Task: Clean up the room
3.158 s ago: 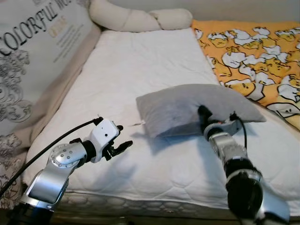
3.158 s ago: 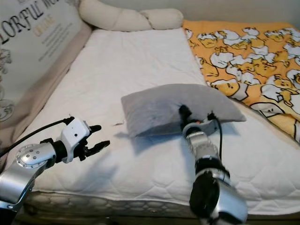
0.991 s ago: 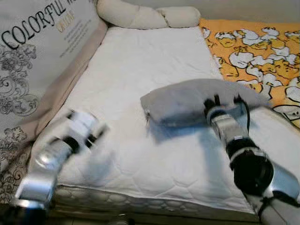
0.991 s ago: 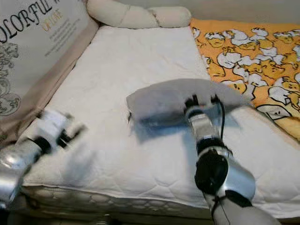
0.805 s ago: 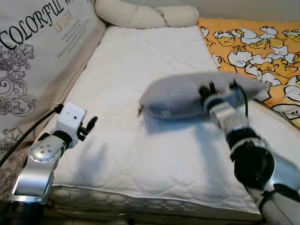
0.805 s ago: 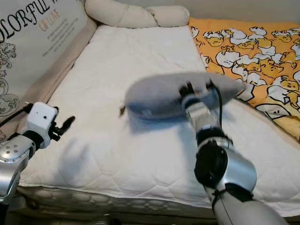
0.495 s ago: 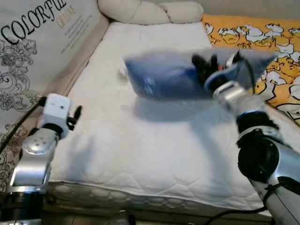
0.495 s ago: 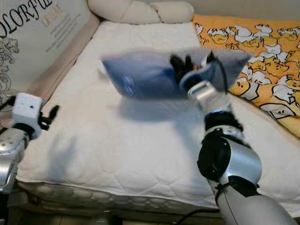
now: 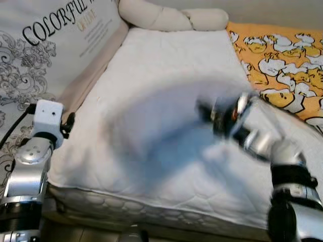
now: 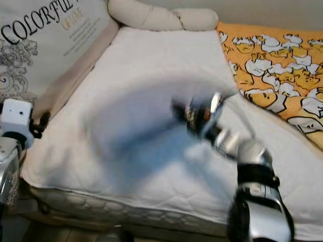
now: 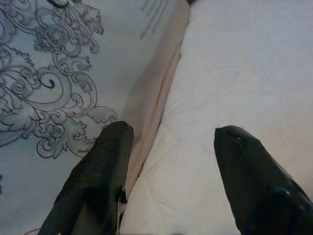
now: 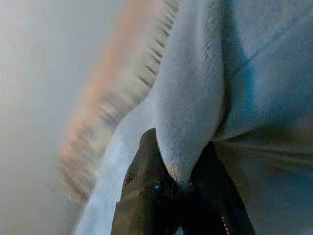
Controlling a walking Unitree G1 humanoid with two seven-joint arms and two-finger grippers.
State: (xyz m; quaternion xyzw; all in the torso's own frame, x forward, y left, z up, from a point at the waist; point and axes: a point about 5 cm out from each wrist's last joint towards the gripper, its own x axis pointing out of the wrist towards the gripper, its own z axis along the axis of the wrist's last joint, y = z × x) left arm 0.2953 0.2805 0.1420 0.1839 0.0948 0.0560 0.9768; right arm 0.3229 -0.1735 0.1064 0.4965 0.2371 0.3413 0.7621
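Grey pillow (image 12: 195,98) pinched in right end effector (image 12: 178,188)

Bright, even light (moving arm smeared).

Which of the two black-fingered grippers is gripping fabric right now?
The right gripper: its fingers pinch a fold of the grey pillow. The left gripper is spread open over the white mattress.

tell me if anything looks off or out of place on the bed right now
The grey pillow is off the mattress: the right gripper pinches a fold of it, and in the head views it shows as a grey blur mid-swing. The duck-print blanket lies flat along the bed's right side. The left gripper hangs open near the mattress's left edge.
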